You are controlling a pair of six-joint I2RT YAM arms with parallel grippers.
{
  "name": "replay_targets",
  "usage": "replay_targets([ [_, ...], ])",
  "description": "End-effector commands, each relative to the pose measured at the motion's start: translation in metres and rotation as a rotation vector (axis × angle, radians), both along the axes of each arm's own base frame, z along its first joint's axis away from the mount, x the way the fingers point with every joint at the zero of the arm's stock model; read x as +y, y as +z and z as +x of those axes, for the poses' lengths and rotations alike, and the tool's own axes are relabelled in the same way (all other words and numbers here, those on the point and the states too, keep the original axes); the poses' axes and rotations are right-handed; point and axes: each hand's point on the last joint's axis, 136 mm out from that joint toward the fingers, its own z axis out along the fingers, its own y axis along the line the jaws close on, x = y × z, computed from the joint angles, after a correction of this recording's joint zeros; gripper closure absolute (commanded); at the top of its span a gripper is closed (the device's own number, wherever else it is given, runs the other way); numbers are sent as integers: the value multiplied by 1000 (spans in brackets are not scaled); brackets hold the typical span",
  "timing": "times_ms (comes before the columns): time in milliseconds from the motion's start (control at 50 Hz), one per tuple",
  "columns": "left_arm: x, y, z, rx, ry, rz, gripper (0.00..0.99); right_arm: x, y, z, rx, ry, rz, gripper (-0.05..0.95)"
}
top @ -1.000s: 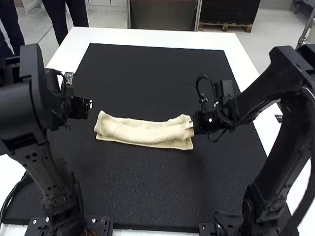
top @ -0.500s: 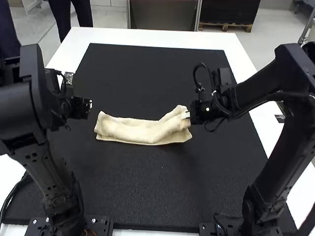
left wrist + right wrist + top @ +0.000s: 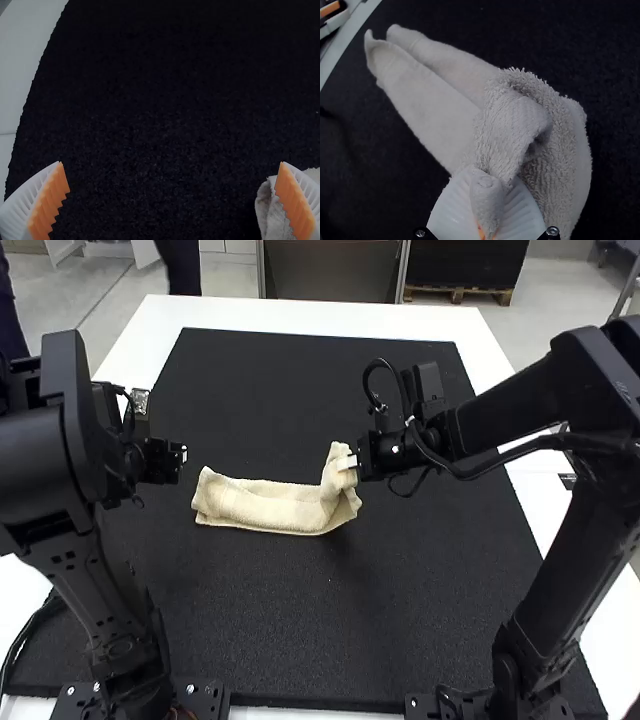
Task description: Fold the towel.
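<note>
The cream towel [image 3: 265, 505] lies as a narrow folded strip on the black mat, its right end lifted and bent up. My right gripper [image 3: 348, 463] is shut on that raised end in the high view. In the right wrist view a bunched end of the towel [image 3: 420, 95] is pinched in the right gripper [image 3: 487, 220], and two long folded layers stretch away from it. My left gripper [image 3: 182, 462] is beside the towel's left end in the high view. In the left wrist view the left gripper [image 3: 172, 200] stands open, with a towel corner [image 3: 275, 215] by one finger.
A black mat [image 3: 300, 620] covers most of the white table [image 3: 300, 315]. The left arm stands over the mat's left edge, and the right arm reaches in from the right.
The right gripper has moved left and slightly up in the high view, bringing the towel's right end with it, so the towel bends upward there. The left arm has kept still.
</note>
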Motion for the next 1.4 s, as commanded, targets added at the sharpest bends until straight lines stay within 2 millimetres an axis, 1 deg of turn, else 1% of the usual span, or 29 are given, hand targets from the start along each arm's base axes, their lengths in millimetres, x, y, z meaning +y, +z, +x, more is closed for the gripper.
replay_targets([
  [0,1,-2,-1,4,9,-6,30,19,8,1,-6,39,27,920],
  [280,4,-2,-1,3,22,4,30,51,8,-2,-18,99,44,920],
  [500,5,-2,-2,-11,33,21,30,69,6,2,-26,123,57,920],
  [820,5,1,0,-27,40,10,30,96,2,0,-37,173,70,920],
  [920,6,2,1,-33,41,7,30,102,0,0,-38,183,69,920],
  [1100,5,2,1,-32,37,3,30,117,2,-1,-50,208,77,920],
  [1160,5,2,0,-33,38,3,30,122,7,0,-61,214,85,920],
  [1380,4,2,0,-32,36,-1,30,140,7,-1,-67,241,90,920],
])
